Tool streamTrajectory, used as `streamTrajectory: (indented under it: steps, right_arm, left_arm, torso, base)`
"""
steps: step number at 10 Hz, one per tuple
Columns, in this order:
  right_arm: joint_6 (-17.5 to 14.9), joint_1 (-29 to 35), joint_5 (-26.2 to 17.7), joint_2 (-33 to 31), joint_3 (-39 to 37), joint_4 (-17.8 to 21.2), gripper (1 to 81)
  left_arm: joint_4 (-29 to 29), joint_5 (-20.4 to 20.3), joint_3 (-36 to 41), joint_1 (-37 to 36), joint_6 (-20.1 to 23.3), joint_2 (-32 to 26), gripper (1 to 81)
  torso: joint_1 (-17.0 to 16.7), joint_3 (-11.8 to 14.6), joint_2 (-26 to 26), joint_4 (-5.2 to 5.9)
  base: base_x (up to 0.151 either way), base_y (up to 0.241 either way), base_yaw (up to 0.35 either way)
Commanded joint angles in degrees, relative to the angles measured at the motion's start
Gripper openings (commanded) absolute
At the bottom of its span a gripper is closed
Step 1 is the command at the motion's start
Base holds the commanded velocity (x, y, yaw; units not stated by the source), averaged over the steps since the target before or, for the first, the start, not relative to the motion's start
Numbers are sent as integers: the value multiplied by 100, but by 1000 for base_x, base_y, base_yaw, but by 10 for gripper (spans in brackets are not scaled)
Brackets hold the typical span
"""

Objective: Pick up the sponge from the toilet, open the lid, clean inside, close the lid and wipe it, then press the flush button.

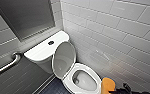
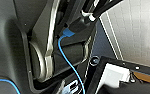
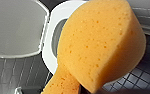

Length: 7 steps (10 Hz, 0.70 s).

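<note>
White-tiled washroom, lid up, bowl open. We have sponge pinched in right jaws, near toilet front. Soft, light foam, likely squashes: grip mid-block, firm, not crushing.

A bathroom: a white toilet with its lid raised stands in a corner of pale brick-shaped wall tiles, a metal grab bar beside it, small dark tiles underfoot.

The right gripper is clamped on the sponge, low at the right. The left wrist sits close against the robot's dark frame.
</note>
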Motion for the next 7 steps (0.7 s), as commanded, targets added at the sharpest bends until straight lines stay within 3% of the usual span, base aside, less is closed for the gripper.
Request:
streamTrajectory:
  steps: [1, 4, 7]
  right_arm:
    - [-2, 1114, -757, 657, -460, -71, 10]
    - [156, 1633, -1084, 1985, -1533, -36, 10]
    - [235, 1994, -1084, 3137, -2500, -36, 10]
  left_arm:
    - [-24, 610, 268, 116, 33, -61, 811]
    - [-42, 610, 216, 116, 16, -52, 811]
    - [-51, 610, 181, 90, -11, -52, 811]
  torso:
    - [0, 0, 0, 0]
    - [0, -2, 0, 0]
    - [0, -2, 0, 0]
  base:
    - [0, 0, 0]
    - [0, 0, 0]
    - [0, 0, 0]
